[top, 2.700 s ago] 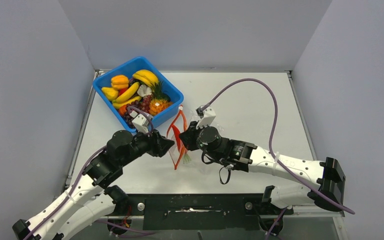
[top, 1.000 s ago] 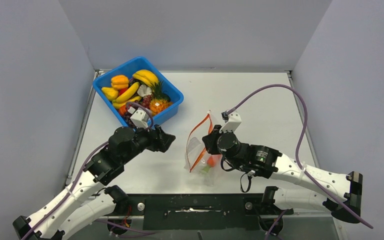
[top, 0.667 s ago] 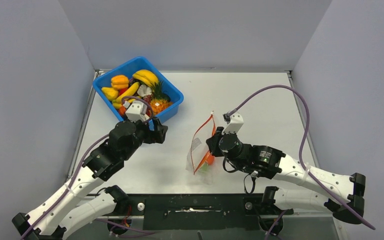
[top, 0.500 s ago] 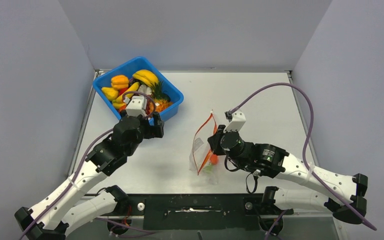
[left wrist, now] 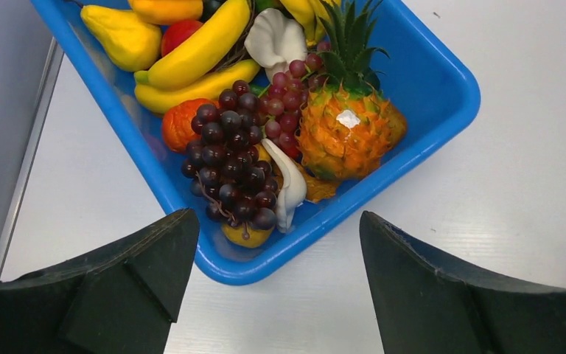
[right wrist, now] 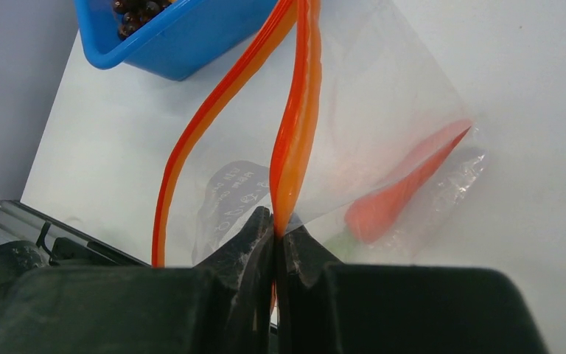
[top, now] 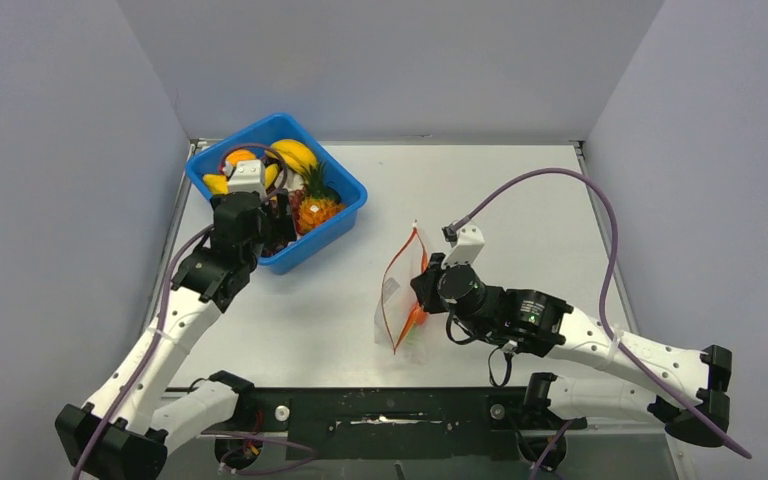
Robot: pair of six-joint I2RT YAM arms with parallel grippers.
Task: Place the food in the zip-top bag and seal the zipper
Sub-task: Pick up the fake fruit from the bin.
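Note:
The clear zip-top bag [top: 400, 300] stands open mid-table, its red-orange zipper [right wrist: 298, 118] split into two strips. A red-orange carrot [right wrist: 402, 184] lies inside it; it also shows in the top view [top: 417, 317]. My right gripper [right wrist: 275, 232] is shut on one zipper strip, holding the bag's mouth up. My left gripper [left wrist: 276, 254] is open and empty, hovering over the near edge of the blue bin [left wrist: 435, 96]. The bin holds purple grapes [left wrist: 232, 158], a pineapple [left wrist: 348, 129], yellow bananas [left wrist: 195, 59], a yellow pepper [left wrist: 121, 33] and a red tomato [left wrist: 178, 33].
The blue bin [top: 345, 215] stands at the far left of the table in the top view, close to the left wall. White garlic-like pieces [left wrist: 276, 37] lie among the fruit. The right arm's purple cable [top: 560, 180] arcs over the right half of the table.
My left arm has swung away from the bag, back and left to above the bin, gripper open. My right gripper has carried the bag, carrot inside, to the right and nearer.

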